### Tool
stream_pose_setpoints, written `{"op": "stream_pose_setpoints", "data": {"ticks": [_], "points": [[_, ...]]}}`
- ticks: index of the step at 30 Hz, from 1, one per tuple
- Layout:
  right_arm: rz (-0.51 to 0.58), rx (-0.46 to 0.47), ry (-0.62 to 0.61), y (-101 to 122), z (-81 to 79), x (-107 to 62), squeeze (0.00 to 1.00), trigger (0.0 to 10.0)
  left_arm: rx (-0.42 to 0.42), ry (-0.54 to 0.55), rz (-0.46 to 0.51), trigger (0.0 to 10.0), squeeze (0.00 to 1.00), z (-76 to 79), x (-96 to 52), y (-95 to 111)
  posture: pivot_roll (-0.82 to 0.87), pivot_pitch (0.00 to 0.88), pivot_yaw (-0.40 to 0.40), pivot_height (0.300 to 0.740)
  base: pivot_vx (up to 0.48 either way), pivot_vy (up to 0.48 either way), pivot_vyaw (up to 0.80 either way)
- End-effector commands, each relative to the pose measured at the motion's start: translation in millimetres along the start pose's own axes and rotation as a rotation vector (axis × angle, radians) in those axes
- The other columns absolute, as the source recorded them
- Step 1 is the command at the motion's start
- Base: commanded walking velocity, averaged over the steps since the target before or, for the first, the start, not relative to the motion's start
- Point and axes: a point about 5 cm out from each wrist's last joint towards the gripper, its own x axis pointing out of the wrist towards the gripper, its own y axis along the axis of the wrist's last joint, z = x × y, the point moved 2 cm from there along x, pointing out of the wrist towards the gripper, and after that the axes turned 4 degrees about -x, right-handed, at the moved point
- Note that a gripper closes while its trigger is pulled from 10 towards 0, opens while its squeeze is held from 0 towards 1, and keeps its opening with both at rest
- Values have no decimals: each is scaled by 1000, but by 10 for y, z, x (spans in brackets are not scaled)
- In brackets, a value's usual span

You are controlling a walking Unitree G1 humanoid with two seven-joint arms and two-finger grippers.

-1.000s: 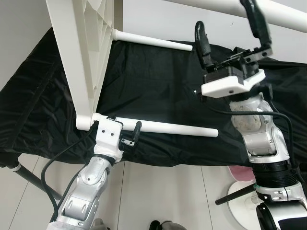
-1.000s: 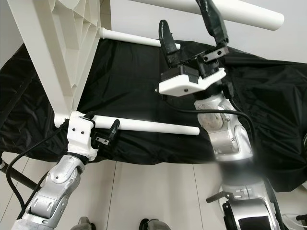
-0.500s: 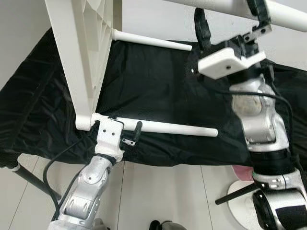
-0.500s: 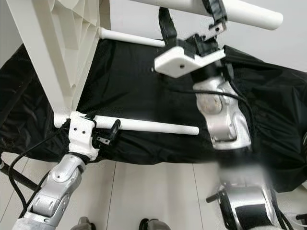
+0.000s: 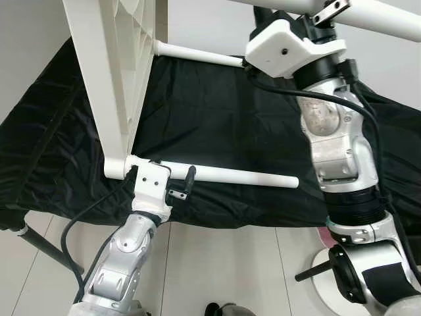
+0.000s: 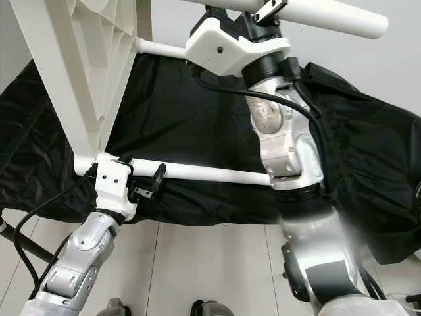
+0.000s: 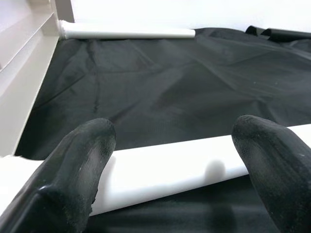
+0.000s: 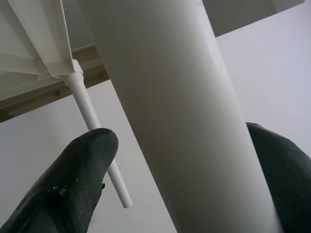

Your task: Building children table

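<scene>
Left claw (image 7: 170,160) was over the lower white table leg (image 5: 230,176) near its socket, fingers (image 7: 82,160) apart, not visibly pressing it. Right claw (image 8: 184,160) was raised around the upper white leg (image 8: 170,97), fingers spread to either side; contact unclear. White tabletop (image 5: 112,72) stood on edge at the left of the black-draped bench (image 5: 217,112), legs projecting sideways over the cloth.
</scene>
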Motion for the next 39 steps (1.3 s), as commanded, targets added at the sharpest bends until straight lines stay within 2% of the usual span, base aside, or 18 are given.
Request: {"op": "stream_pose_setpoints", "data": {"ticks": [1, 2, 3, 4, 5, 7, 8, 12, 13, 20, 32, 39], "points": [[-6, -6, 23, -8, -16, 12, 0, 10000, -18, -50, -19, 10000, 0, 61, -18, -16, 74, 117, -97, 740, 0, 0, 0], [-15, -2, 34, -21, -35, 1, 0, 10000, -33, -49, -27, 10000, 0, 70, -17, -16, 74, 117, -98, 740, 0, 0, 0], [-40, 9, 53, -41, -65, -12, 0, 8471, -55, -45, -44, 10000, 0, 82, -16, -23, 74, 117, -98, 740, 0, 0, 0], [-40, 9, 53, -41, -65, -12, 0, 8471, -55, -45, -44, 10000, 0, 82, -16, -23, 74, 117, -98, 740, 0, 0, 0], [-49, 9, 54, -50, -68, -19, 0, 1451, -59, -43, -45, 10000, 0, 88, -11, -20, 74, 118, -98, 740, 0, 0, 0], [-55, 8, 54, -55, -68, -23, 0, 1451, -61, -42, -45, 10000, 0, 91, -8, -17, 74, 118, -98, 740, 0, 0, 0], [-72, 12, 54, -75, -69, -34, 0, 0, -86, -40, -59, 10000, 0, 98, 3, -22, 70, 120, -97, 740, 0, 0, 0], [-138, 61, 45, -148, -46, -84, 0, 0, -166, -10, -84, 10000, 0, 86, 49, -22, 67, 121, -96, 740, 0, 0, 0], [-175, 87, 36, -170, -21, -98, 0, 0, -177, -7, -89, 10000, 0, 84, 61, -14, 67, 121, -96, 740, 0, 0, 0], [-247, 155, -22, -222, 91, -106, 0, 0, -221, 2, -103, 10000, 0, 94, 100, 18, 45, 128, -89, 740, 0, 0, 0], [-349, 271, -139, -267, 292, -127, 0, 0, -264, -3, -132, 10000, 0, 151, 161, 81, 36, 134, -81, 740, 0, 0, 0], [-399, 291, -215, -289, 410, -169, 0, 0, -246, -89, -225, 10000, 0, 337, 129, 22, 29, 139, -83, 740, 0, 0, 0]]}}
